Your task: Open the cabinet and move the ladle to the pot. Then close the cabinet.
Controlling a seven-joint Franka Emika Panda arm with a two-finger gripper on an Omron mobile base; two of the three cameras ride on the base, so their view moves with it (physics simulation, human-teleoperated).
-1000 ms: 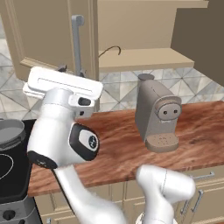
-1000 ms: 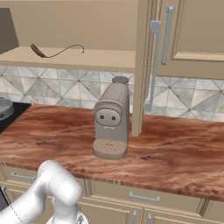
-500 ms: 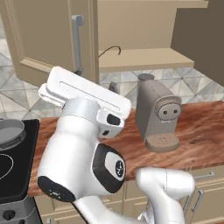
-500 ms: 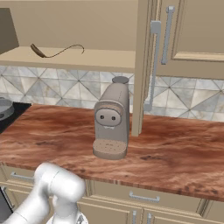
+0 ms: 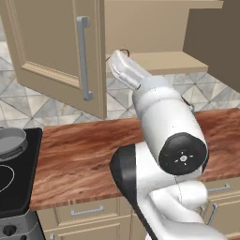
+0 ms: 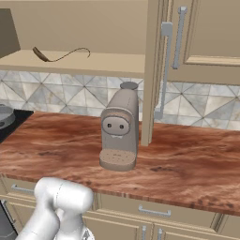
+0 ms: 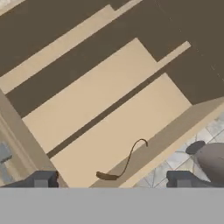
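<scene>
a: so where's the ladle (image 6: 60, 55)?
b: upper left of the right base frame, lying on the bottom shelf of the cabinet (image 6: 117, 64), both doors swung wide.
a: and the gripper (image 7: 111, 179)?
b: released, its 2 tips spread at the bottom of the hand frame, ladle between them, untouched.
a: pot (image 5: 11, 142)?
b: left edge, on the stove (image 5: 16, 180).

Matt tan wood on the cabinet (image 5: 56, 51), with smooth brushed-silver metal bar handles (image 5: 84, 58). Below the cabinet, glossy red-brown wood-grain bench (image 6: 187, 159); beside it, dull grey metal pot (image 5: 10, 140). Thin dark matt ladle (image 6: 58, 54).
</scene>
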